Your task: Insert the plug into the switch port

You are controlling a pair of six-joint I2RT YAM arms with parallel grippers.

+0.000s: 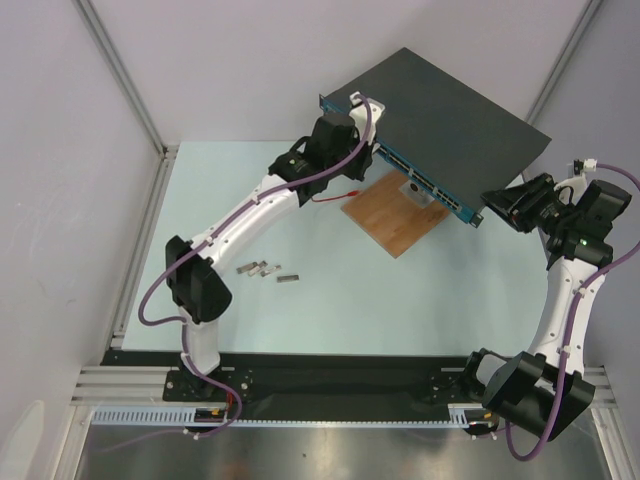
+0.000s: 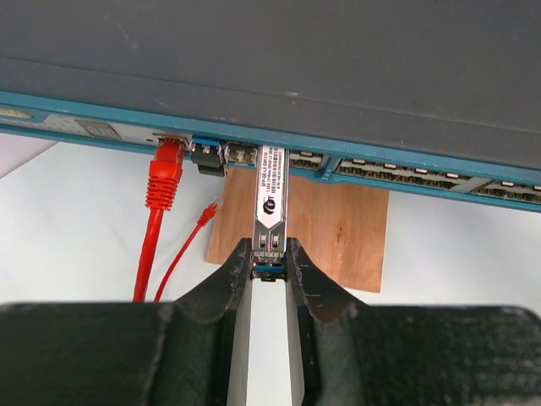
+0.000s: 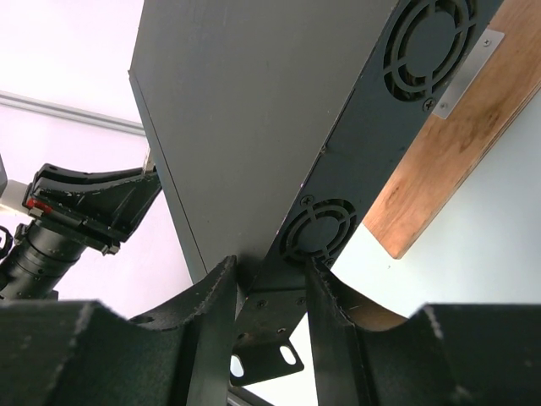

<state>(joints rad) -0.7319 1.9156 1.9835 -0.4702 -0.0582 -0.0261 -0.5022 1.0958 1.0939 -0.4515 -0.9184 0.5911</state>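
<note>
The left arm (image 1: 250, 210) stretches from lower left to the overhead view's upper middle. Its left gripper (image 2: 270, 254) is clamped on the plug (image 2: 270, 190) — a silver module whose tip meets the port row on the blue front edge of the switch (image 1: 450, 110); whether it has entered is hard to tell. At right, the right gripper (image 3: 269, 275) pinches the switch's end corner. A red cable (image 2: 162, 182) is plugged in left of the plug — bare table (image 1: 400, 290) spreads below the wooden board (image 1: 395, 215).

Matt metal switch (image 1: 450, 110), grained wooden board (image 1: 395, 220), shiny metal plug (image 2: 270, 194)
</note>
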